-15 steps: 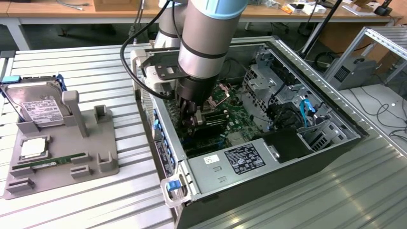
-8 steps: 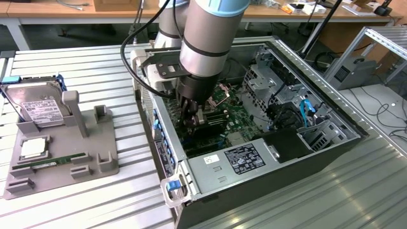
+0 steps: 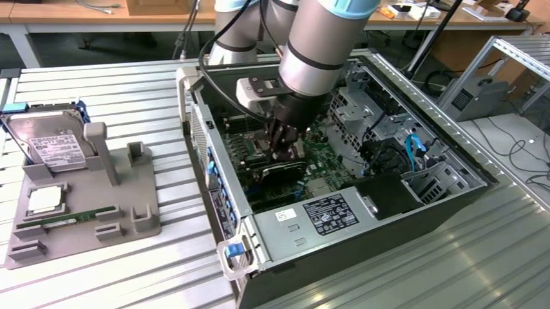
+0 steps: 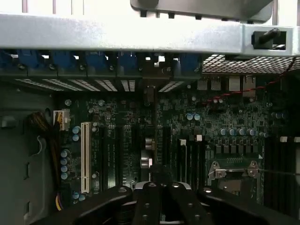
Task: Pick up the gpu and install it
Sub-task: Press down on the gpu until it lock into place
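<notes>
The gripper (image 3: 286, 154) is reaching down into the open computer case (image 3: 429, 193), its fingers clenched together over the green motherboard (image 3: 331, 164). The graphics card (image 3: 279, 172) is sitting as a dark slab on the motherboard, directly beneath the fingertips; whether they are pinching its top edge is hard to tell. It is looking like a light, stiff, fragile card, best taken by its upper edge, away from the connector. In the wrist view the card is showing edge-on beyond the fingertips, and the slot under it is staying hidden.
</notes>
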### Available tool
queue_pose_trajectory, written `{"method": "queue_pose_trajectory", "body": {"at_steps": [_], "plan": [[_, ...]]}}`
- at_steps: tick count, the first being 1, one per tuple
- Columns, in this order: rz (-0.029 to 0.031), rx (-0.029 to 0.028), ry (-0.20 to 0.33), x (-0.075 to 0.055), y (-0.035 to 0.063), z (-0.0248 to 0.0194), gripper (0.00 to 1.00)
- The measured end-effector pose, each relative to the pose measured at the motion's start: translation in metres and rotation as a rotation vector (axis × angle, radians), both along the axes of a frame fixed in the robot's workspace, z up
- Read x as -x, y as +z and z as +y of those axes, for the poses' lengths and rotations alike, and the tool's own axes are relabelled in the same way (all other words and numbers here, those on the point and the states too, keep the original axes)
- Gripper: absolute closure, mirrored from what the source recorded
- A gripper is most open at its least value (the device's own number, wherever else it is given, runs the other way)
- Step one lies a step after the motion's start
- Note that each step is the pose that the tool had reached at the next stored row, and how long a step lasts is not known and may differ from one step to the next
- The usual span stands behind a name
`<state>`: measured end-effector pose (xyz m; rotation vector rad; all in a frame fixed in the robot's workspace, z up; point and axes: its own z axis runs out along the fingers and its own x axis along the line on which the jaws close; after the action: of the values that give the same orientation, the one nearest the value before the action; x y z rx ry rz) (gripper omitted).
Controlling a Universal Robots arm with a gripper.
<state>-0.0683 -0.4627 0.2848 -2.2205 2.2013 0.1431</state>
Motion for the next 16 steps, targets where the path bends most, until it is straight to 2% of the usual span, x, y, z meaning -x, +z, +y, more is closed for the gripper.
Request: {"method": "queue_pose_trajectory", "body": {"at_steps": [3,6,12,16], "plan": [[0.0054,-0.005,0.0,-0.012,0.0006,-0.0001,0.89],[0.0073,-0.0078,0.0,-0.019,0.0022,-0.0001,0.89],[0.0076,-0.013,0.0,-0.029,0.0139,-0.0001,0.89],[0.0077,-0.0165,0.0,-0.035,0.027,-0.0001,0.89]]}}
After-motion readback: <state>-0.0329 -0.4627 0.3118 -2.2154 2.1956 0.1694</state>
